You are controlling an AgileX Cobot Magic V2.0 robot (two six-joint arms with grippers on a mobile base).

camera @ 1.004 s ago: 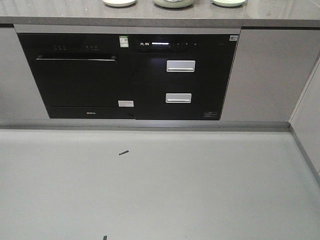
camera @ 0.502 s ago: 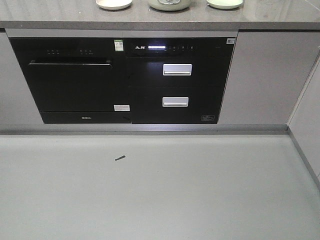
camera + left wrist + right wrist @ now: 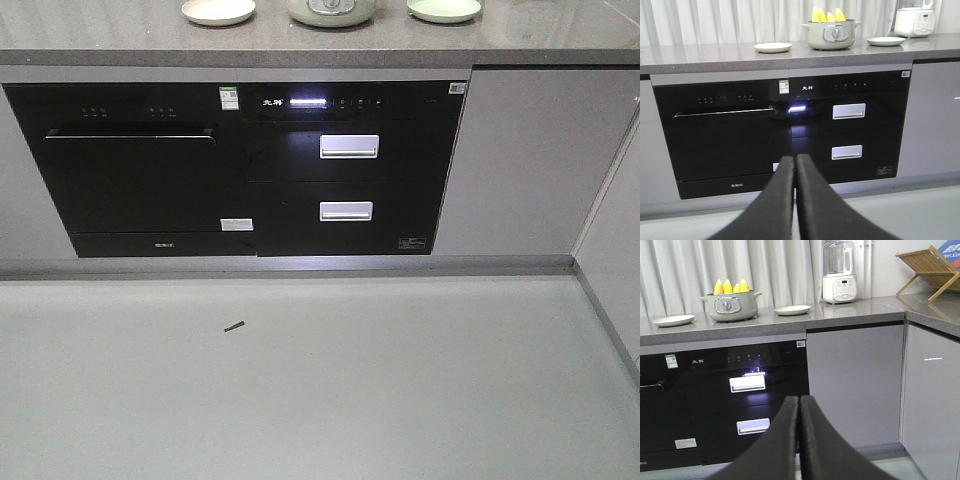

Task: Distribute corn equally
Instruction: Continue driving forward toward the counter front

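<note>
Left gripper [image 3: 795,167]: fingers pressed together, empty. Right gripper [image 3: 799,405]: likewise closed and empty. Both are held low, facing the black appliance fronts [image 3: 725,145], which is likely a travel posture. The corn [image 3: 827,14] stands tips-up in the grey-green pot [image 3: 832,35] on the countertop [image 3: 715,52], between a cream plate [image 3: 772,47] and a green plate [image 3: 885,41], well apart from both grippers. The front view cuts off the pot's top; only the wrist views show the cobs.
</note>
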